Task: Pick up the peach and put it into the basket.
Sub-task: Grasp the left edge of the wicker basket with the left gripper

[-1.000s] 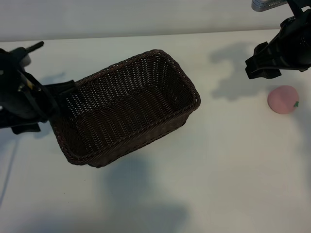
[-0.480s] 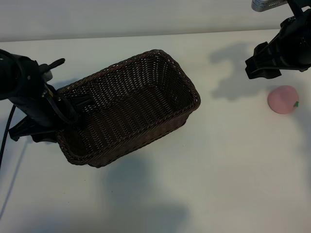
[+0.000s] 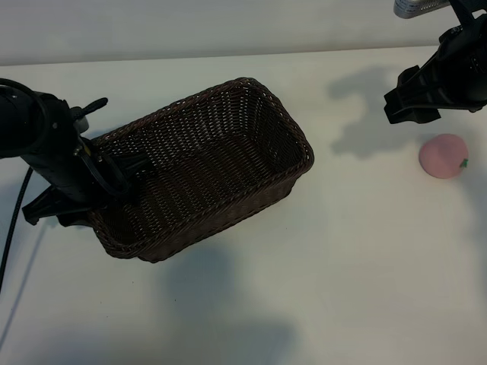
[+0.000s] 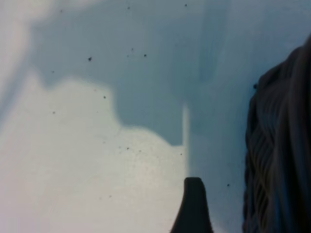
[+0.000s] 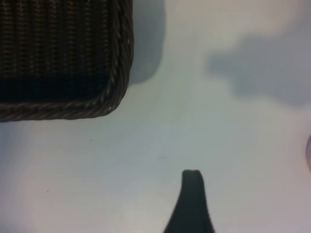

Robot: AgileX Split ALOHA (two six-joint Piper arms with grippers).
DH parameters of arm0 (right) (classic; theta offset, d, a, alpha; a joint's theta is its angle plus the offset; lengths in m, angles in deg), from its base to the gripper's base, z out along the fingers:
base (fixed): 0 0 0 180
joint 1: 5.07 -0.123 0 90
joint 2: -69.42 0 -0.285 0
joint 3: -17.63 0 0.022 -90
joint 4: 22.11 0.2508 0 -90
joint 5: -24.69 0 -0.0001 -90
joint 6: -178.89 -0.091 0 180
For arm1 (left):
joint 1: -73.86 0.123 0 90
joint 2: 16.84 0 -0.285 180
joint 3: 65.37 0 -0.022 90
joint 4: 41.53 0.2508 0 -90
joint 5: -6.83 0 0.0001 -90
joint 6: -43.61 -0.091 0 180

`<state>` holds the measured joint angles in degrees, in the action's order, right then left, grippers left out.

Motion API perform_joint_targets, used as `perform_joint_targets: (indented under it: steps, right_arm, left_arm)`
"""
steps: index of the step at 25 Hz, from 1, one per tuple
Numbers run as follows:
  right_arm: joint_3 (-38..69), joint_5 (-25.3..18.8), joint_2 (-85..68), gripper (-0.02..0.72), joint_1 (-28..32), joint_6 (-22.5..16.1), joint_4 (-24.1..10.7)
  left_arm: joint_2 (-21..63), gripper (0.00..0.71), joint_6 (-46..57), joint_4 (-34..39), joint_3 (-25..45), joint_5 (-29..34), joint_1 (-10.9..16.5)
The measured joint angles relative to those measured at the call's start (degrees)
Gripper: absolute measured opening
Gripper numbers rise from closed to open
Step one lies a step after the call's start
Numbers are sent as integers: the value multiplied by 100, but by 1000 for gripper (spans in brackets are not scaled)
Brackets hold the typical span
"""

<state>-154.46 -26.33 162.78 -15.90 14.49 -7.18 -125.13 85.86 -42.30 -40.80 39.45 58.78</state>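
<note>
The white desk [image 3: 319, 289] carries everything here, and the biggest thing on it is the basket [image 3: 205, 171], a dark brown woven one lying slantwise toward the left half, its long sides running from the near left up toward the far middle. It holds nothing that I can see.

The left arm [image 3: 38, 144] leans over the basket's left short end, and the left claw [image 3: 99, 186] sits right at that rim with its jaws spread, one finger [image 4: 193, 206] outside the wicker wall, the rim between the jaws. A black cable trails from it toward the desk's left edge.

The right claw [image 3: 411, 99] hangs above the far right corner, jaws spread and holding nothing.

The peach [image 3: 444, 156] lies on the bare desk near the right edge, well apart from the basket, just in front of the right claw with nothing between them.
</note>
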Motion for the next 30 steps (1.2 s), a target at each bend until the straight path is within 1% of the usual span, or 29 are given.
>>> perform_joint_targets:
  steps: [14, 16, 18, 22, 30]
  right_arm:
    - [0, -5, 0, 581, 0, 0, -5]
    - [0, -5, 0, 581, 0, 0, -5]
    - [0, -5, 0, 581, 0, 0, -5]
    - [0, -5, 0, 581, 0, 0, -5]
    - [0, -5, 0, 581, 0, 0, -5]
  left_arm:
    - [-182, 587, 0, -212, 0, -45, 0]
    - [-202, 570, 0, -218, 0, -45, 0]
    - [-204, 534, 5, -223, 0, -53, 0]
    - [-204, 421, 25, -262, 0, -53, 11]
    - [-70, 420, 20, -328, 0, -171, 11]
